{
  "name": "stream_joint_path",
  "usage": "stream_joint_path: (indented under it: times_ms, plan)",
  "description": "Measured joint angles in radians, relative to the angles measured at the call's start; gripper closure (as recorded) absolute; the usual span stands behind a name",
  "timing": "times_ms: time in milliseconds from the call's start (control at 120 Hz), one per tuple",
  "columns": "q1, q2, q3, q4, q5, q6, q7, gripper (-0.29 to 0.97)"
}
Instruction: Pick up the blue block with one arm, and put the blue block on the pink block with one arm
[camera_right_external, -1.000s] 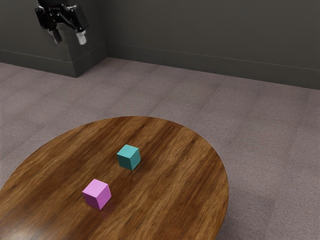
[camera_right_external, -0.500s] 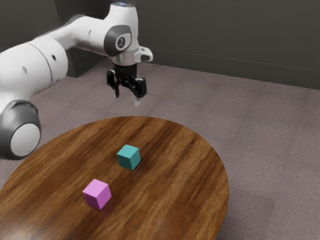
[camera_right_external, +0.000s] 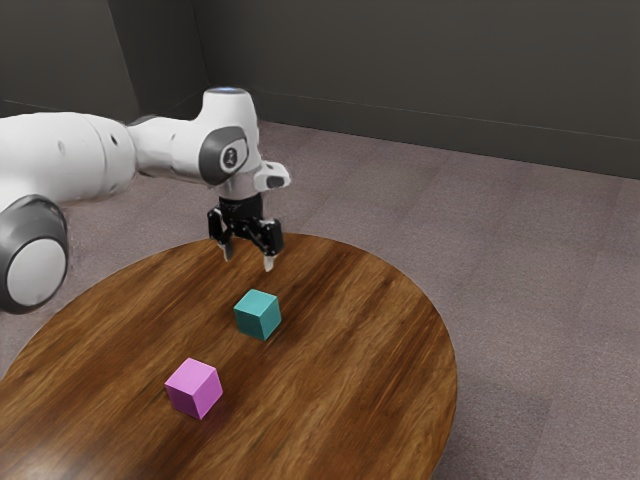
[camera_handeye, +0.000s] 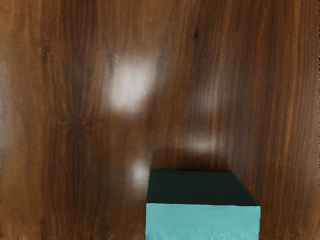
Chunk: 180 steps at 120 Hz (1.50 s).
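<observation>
The gripper hangs just left of the exterior view's centre, fingers pointing down and spread apart with nothing between them, wide enough, I judge, to straddle a block. Just below it in the frame, the blue block sits flat on the round wooden table, untouched. The wrist view puts it just under the hand, which suggests the hand is lined up for a descent. The pink block rests at lower left, apart from the blue one, its top free for stacking.
</observation>
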Motion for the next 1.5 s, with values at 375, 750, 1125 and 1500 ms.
stream_joint_path:
  times_ms: [375, 750, 1125, 1500]
  plan:
    - [-0.013, -0.080, -0.010, -0.218, -0.006, 0.245, 0.100, 0.00]
    - [-0.014, -0.085, -0.052, -0.305, -0.052, 0.421, 0.229, 0.00]
    - [-0.015, -0.116, -0.061, -0.348, -0.070, 0.447, 0.302, 0.00]
    - [-0.014, -0.170, -0.059, -0.469, -0.072, 0.456, 0.333, -0.02]
